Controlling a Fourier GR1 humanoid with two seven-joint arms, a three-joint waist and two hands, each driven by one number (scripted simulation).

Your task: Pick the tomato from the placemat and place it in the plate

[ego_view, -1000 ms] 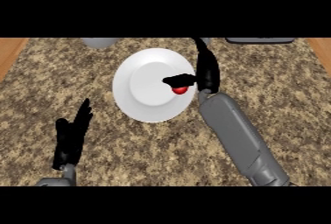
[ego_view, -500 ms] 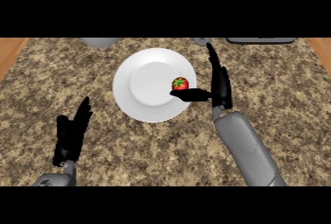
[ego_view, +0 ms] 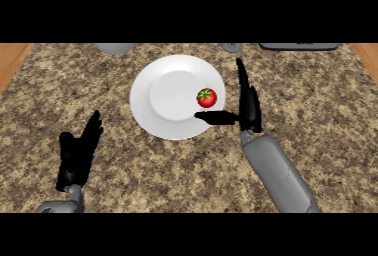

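A red tomato (ego_view: 206,98) with a green top lies on the right side of the white plate (ego_view: 166,112), in the middle of the speckled counter. My right hand (ego_view: 247,111) stands just right of the plate, open, fingers straight and pointing away, thumb stretched over the plate's rim below the tomato. It does not touch the tomato. My left hand (ego_view: 80,152) rests open at the lower left, fingers up, well away from the plate. No placemat can be made out as such.
A grey rounded object (ego_view: 114,48) sits at the counter's far edge on the left, a small grey one (ego_view: 232,47) near the middle, and a dark flat object (ego_view: 299,46) at the far right. Wooden strips show at both upper corners.
The right hand let go of the tomato, which now lies uncovered on the plate. The hand opened and drew back slightly, its thumb still over the plate's rim. The left hand stayed still.
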